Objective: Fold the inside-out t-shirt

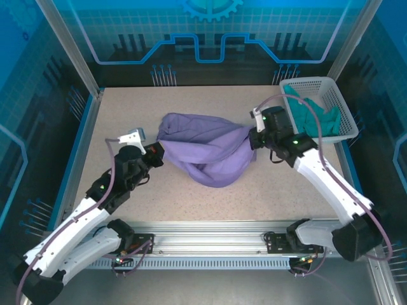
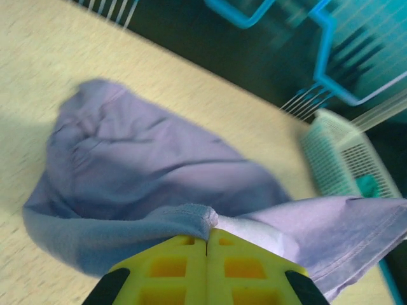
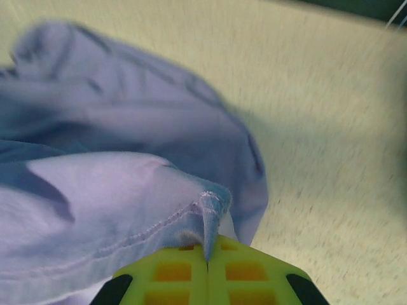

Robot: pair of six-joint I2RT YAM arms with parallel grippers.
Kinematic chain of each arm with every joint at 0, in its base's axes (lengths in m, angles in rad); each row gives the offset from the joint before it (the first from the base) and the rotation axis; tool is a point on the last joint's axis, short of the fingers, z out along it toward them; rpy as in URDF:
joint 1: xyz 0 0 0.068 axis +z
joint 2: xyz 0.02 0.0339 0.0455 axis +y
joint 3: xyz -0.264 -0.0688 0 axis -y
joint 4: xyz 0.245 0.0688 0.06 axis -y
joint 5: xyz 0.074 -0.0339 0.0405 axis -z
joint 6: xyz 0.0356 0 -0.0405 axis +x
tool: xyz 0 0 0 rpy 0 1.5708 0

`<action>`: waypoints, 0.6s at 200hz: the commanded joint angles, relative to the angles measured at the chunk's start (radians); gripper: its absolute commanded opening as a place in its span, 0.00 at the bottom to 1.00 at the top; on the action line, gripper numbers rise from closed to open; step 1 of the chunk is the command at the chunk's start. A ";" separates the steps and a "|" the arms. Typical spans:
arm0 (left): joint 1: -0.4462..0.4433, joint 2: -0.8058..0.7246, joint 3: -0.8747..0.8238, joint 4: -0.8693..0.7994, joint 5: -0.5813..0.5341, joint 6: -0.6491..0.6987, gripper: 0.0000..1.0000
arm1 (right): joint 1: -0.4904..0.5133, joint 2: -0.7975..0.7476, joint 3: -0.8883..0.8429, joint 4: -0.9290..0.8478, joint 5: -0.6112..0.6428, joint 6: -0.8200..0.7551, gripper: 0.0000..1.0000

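The inside-out t-shirt (image 1: 206, 149) is a crumpled lavender bundle in the middle of the table, stretched between both arms. My left gripper (image 1: 157, 151) is shut on its left edge, where a hemmed fold (image 2: 203, 219) is pinched between the yellow fingers (image 2: 172, 260). My right gripper (image 1: 252, 135) is shut on the right edge, with a stitched hem corner (image 3: 213, 206) clamped between its yellow fingers (image 3: 245, 270). The cloth (image 2: 146, 165) sags toward the table between the two grips. In the right wrist view the t-shirt (image 3: 108, 159) hangs bunched to the left.
A white mesh basket (image 1: 344, 103) stands at the back right with a teal-green garment (image 1: 313, 117) in it; it also appears as the basket (image 2: 331, 165) in the left wrist view. Speckled tabletop (image 1: 127, 108) surrounds the shirt, bounded by blue side rails.
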 commanded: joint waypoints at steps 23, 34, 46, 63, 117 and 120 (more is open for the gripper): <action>0.033 0.014 -0.133 -0.032 0.008 -0.058 0.00 | -0.007 0.251 -0.038 0.088 -0.203 0.065 0.00; 0.035 0.022 -0.157 -0.026 0.009 -0.063 0.00 | -0.003 0.336 -0.005 0.085 -0.237 0.067 0.01; 0.038 0.026 -0.181 -0.018 0.010 -0.069 0.00 | 0.000 0.401 0.021 0.071 -0.244 0.066 0.07; 0.041 0.024 -0.202 -0.011 0.021 -0.076 0.00 | 0.001 0.419 0.007 0.051 -0.234 0.064 0.21; 0.045 0.025 -0.214 0.002 0.032 -0.070 0.00 | -0.006 0.211 -0.233 0.053 -0.173 0.126 0.55; 0.044 0.026 -0.212 0.003 0.033 -0.068 0.00 | -0.008 0.206 -0.242 0.058 -0.169 0.133 0.55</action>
